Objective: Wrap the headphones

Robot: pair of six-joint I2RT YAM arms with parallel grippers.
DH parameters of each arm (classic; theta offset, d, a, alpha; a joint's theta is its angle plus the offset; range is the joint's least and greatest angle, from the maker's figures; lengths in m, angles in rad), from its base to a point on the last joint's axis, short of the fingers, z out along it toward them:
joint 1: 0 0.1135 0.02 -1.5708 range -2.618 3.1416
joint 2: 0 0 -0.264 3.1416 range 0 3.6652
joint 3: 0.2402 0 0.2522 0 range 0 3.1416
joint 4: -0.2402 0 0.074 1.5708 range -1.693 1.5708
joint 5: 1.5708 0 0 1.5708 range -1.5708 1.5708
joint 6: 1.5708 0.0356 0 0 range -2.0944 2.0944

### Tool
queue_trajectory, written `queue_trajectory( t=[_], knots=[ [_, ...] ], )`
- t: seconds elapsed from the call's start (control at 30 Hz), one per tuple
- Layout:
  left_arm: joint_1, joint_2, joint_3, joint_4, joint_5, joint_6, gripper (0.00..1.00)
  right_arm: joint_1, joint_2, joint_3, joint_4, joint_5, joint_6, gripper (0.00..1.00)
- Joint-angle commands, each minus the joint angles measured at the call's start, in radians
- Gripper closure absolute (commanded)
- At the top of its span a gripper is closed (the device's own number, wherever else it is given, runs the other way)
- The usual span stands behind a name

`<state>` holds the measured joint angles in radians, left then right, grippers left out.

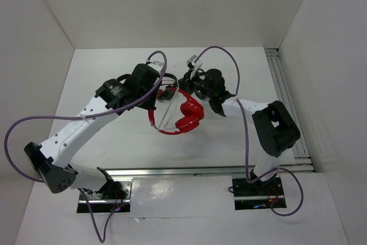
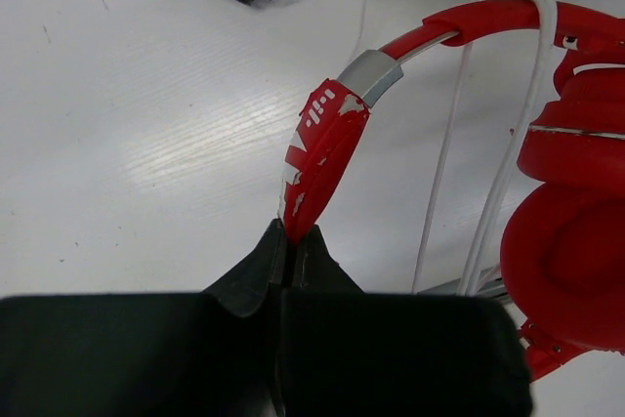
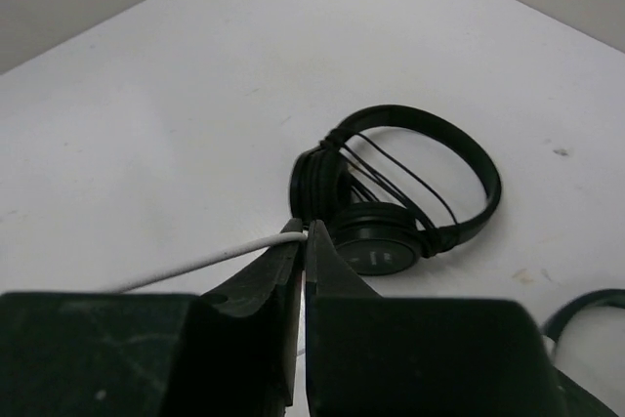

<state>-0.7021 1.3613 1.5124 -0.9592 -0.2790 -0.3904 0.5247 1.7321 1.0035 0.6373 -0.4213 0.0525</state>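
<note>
Clamping: left claw (image 2: 290, 237) on headphones (image 2: 322, 148) | right claw (image 3: 301, 233) pinched on white cable (image 3: 195, 264)

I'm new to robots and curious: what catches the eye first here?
The bright red headphones stand out at the middle of the white table. The left gripper is shut on the headband; the right gripper pinches their thin white cable, with black headphones lying just beyond it.

Robotics lab cell — white walls (image 1: 172, 4), white table (image 1: 229, 142), aluminium rails (image 1: 284, 78).
</note>
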Motion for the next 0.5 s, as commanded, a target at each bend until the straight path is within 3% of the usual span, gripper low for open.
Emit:
queue_trajectory(
  t=[0.0,0.1,0.17,0.47],
  knots=[
    [-0.020,-0.067,0.115,0.041,0.028,0.005,1.00,-0.028,0.046,-0.035,0.207,-0.104,0.090,0.91],
    [-0.030,-0.048,0.152,0.014,-0.002,-0.004,1.00,-0.028,0.090,-0.036,0.290,-0.187,0.170,0.72],
    [-0.030,-0.048,0.166,0.014,-0.002,-0.004,1.00,-0.028,0.119,-0.026,0.338,-0.229,0.208,0.68],
    [-0.039,-0.028,0.238,0.034,-0.025,-0.042,1.00,-0.017,0.259,-0.006,0.553,-0.283,0.349,0.67]
  ],
)
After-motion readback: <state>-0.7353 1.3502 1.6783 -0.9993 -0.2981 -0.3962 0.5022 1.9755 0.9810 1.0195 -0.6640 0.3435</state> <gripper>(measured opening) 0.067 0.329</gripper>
